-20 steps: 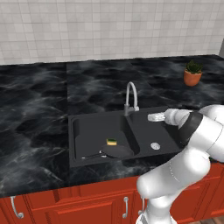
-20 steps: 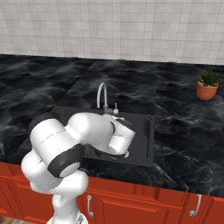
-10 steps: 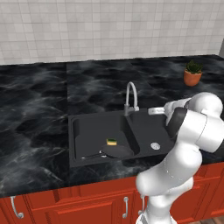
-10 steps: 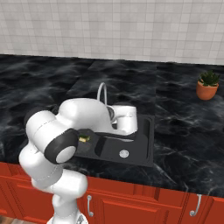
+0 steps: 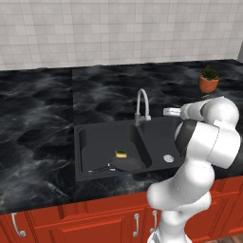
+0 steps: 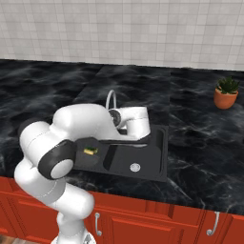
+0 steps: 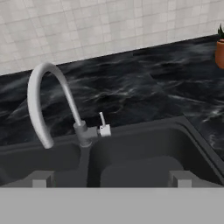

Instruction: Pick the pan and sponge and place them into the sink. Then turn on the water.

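Arm has swung up from over the right basin toward the faucet [image 7: 52,105] | jaws wide apart, holding nothing | pan [image 5: 124,164] and sponge [image 5: 122,154] lie in the left basin of the sink [image 5: 161,133] | potted plant [image 5: 209,79] on the surface [image 5: 38,114]

In the right base view the arm covers most of the sink's [image 6: 157,157] left basin; the sponge [image 6: 89,151] shows in full just below the arm, and the pan cannot be made out. The faucet [image 6: 111,97] is partly masked there too. In the hand view the potted plant [image 7: 220,46] is cut by the right edge, and the two fingertips [image 7: 39,179] barely rise at the bottom.
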Robot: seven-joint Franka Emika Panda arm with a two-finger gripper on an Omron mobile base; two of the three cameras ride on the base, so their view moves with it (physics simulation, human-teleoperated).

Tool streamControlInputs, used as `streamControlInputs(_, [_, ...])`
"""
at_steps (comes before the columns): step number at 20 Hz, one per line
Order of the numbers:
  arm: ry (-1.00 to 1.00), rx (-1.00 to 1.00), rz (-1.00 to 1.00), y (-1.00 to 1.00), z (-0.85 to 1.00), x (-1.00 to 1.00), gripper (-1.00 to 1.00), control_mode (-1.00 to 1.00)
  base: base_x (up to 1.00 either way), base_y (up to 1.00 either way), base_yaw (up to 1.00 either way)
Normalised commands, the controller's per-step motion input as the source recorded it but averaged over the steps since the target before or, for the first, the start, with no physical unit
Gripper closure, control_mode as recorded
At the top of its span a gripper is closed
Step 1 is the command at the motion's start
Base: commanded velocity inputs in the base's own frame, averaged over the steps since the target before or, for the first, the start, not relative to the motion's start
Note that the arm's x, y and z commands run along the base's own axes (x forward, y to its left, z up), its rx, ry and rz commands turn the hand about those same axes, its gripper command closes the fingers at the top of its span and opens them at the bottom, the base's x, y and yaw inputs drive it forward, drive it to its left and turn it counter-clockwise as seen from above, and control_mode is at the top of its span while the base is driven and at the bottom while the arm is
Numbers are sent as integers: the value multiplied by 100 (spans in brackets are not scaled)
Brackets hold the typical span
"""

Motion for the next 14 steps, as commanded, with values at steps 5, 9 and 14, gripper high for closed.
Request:
streamControlInputs(5, [0, 33, 23, -56, 16, 1, -100, -100, 0, 0, 0])
streamControlInputs(9, [0, 32, 32, -53, 2, 18, -100, -100, 0, 0, 0])
streamControlInputs(14, [1, 24, 37, -50, 0, 28, -100, -100, 0, 0, 0])
